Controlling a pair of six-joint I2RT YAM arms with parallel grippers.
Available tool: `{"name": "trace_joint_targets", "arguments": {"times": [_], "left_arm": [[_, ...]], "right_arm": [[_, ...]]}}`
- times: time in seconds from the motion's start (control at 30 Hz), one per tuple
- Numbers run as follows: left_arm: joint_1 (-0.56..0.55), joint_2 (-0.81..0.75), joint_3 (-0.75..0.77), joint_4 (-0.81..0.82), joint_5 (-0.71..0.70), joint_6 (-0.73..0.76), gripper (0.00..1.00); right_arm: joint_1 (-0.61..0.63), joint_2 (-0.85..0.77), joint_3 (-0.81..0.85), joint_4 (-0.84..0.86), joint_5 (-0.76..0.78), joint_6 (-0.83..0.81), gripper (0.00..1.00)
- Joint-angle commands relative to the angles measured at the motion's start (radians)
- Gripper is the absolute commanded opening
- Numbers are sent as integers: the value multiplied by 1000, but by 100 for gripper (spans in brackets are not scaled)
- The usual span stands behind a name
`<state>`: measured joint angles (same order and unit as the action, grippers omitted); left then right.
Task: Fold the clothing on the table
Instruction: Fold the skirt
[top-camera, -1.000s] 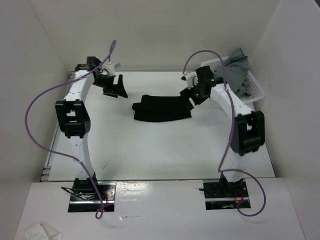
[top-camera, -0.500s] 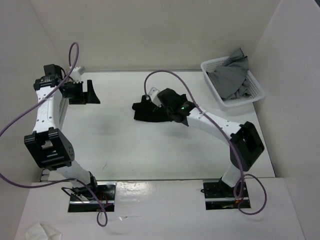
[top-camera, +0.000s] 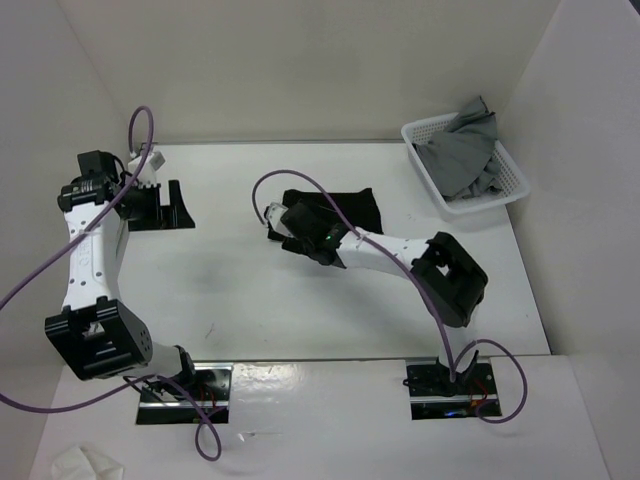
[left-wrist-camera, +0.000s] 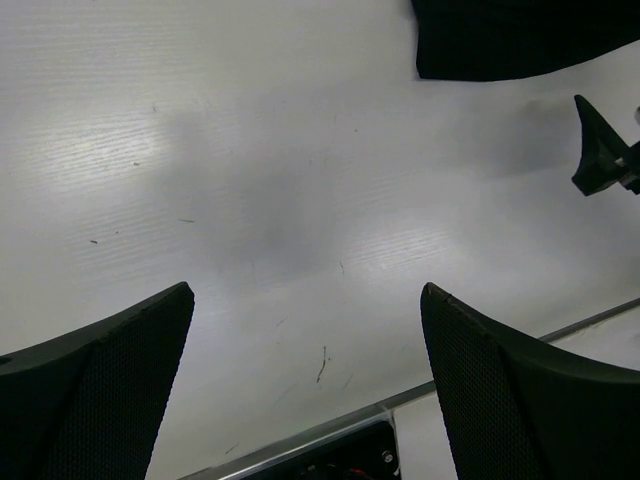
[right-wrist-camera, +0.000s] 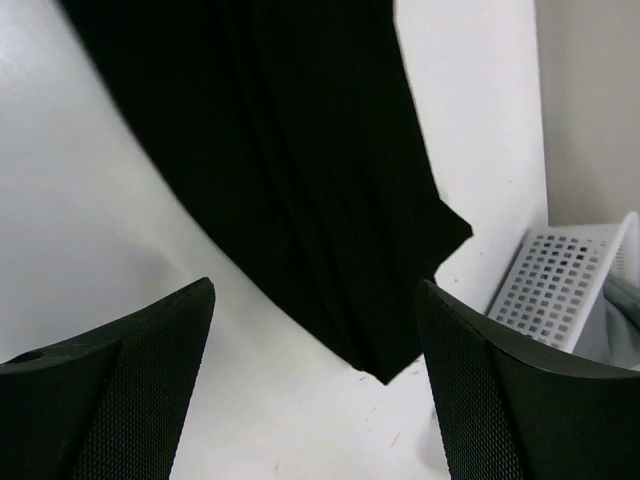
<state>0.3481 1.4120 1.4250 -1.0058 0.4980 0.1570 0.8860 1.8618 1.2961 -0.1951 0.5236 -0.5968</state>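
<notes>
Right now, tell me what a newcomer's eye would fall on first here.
The black clothing on the white table, just past its middle, stands out most, with the right arm stretched across to its left end, jaws open. Next comes the white basket of grey garments at the far right corner.

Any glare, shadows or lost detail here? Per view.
Top external: even light, sharp, only faint shadows on the table. Left wrist: bright glare patch at left, broad grey shadow mid-frame. Right wrist: the clothing reads as near-flat black, just faint fold lines.
</notes>
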Motion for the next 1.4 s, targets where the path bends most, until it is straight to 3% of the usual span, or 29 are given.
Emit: {"name": "trace_joint_targets", "arguments": {"times": [0.0, 0.53, 1.37], "left_arm": [[2, -42, -29, -13, -7, 10, 100], [2, -81, -51, -34, -55, 19, 100], [2, -81, -69, -34, -64, 38, 100]], "right_arm": [[27, 39, 57, 71, 10, -8, 86], [36, 158, 66, 120, 1, -27, 86], [-51, 197, 118, 158, 38, -75, 86]]}}
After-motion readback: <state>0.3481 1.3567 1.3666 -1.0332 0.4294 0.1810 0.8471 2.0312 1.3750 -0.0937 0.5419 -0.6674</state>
